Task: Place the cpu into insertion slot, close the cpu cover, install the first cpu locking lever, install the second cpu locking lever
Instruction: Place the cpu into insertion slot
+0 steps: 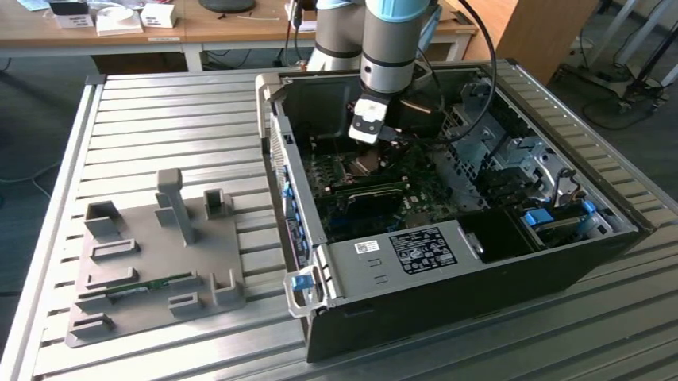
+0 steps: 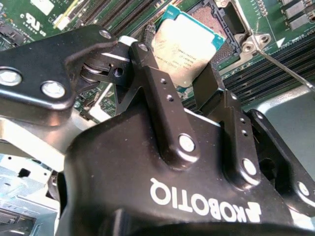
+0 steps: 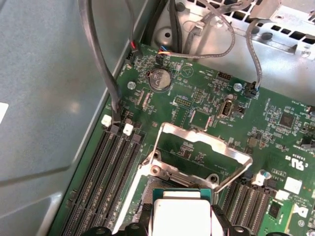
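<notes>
Pinching the small flat square silvery-grey cpu (image 2: 186, 46) by two opposite edges in the black two-finger gripper (image 2: 178, 66), jaws closed to chip width, and hovering it just over the open socket (image 2: 217, 23) on the green motherboard (image 3: 206, 98). Facing the thin silvery square-frame cpu cover (image 3: 199, 136) standing raised beyond, with long black memory slots (image 3: 110, 167) alongside and dark grey cables (image 3: 100, 59) dangling near.

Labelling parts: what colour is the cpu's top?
The cpu top is silvery-grey metal, green-edged; best in the second wrist view.
</notes>
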Motion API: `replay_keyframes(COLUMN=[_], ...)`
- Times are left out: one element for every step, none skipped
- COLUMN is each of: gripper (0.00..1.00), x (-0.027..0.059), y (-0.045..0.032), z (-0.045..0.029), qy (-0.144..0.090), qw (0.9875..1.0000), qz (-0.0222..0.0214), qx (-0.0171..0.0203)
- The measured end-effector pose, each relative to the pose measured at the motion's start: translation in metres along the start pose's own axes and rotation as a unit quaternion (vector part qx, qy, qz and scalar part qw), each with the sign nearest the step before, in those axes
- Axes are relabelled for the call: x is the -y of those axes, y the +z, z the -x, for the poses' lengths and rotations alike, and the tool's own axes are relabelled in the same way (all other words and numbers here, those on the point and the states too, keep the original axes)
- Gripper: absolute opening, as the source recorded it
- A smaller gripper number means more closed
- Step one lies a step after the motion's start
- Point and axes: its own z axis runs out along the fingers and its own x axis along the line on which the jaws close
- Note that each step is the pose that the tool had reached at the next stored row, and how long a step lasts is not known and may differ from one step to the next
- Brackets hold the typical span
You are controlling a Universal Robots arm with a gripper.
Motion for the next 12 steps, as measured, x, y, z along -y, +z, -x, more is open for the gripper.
replay_keyframes(gripper=[0.54,0.54,0.54,0.54,0.54,0.54,0.54,0.54,0.54,0.54,0.54,0.54], x=[0.0000,0.0000,0.0000,0.0000,0.0000,0.0000,0.0000,0.0000,0.0000,0.0000,0.0000,0.0000], y=[0.0000,0.0000,0.0000,0.0000,0.0000,0.0000,0.0000,0.0000,0.0000,0.0000,0.0000,0.0000], z=[0.0000,0.0000,0.0000,0.0000,0.0000,0.0000,0.0000,0.0000,0.0000,0.0000,0.0000,0.0000], qy=[0.002,0.002,0.002,0.002,0.002,0.002,0.002,0.002,0.002,0.002,0.002,0.002], qw=[1.0000,1.0000,1.0000,1.0000,1.0000,1.0000,1.0000,1.0000,1.0000,1.0000,1.0000,1.0000], qz=[0.0000,0.0000,-0.0001,0.0000,0.0000,0.0000,0.0000,-0.0001,0.0000,0.0000,0.0000,0.0000], qx=[0.0002,0.0002,0.0002,0.0002,0.0002,0.0002,0.0002,0.0002,0.0002,0.0002,0.0002,0.0002])
